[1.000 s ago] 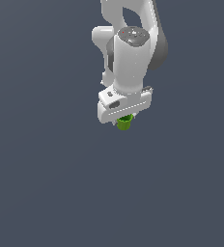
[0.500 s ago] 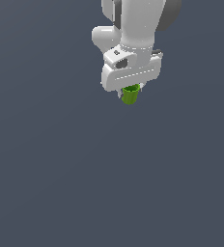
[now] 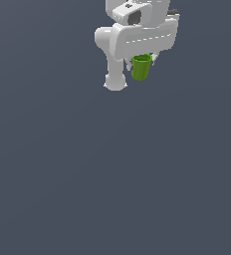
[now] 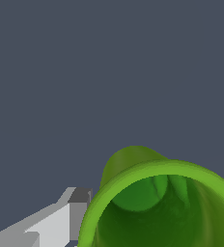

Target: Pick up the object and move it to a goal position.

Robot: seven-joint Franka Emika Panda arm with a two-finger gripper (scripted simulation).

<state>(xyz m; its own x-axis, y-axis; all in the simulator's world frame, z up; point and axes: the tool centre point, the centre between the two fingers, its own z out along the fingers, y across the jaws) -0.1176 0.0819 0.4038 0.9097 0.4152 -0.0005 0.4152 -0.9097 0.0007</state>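
The green cup point(image 3: 141, 67) hangs right under the white gripper point(image 3: 143, 59), mouth up, tapering toward its base, well clear of the grey floor point(image 3: 112, 189) below it. In the wrist view the cup point(image 4: 157, 202) fills the corner nearest the cam; I look straight down into the hollow round mouth, w/ one grey-white finger point(image 4: 61, 217) just beside its rim. The fingers look clenched on the cup near the rim; the cup is off the floor w/ nothing else under it, so I read that as a firm hold, tho the contact itself is hidden by the gripper body.

Handling, my guess: small, thin-walled, light, prob. stiff plastic. Smooth sides + taper mean it could slide downward out of the pinch if the squeeze slackens, since it narrows away from the fingers. Best hold is across the wall just below the rim, where it's widest and the lip gives some catch. Low weight means little swing, but I'd avoid sharp wrist turns.

No goal marker visible in either view.
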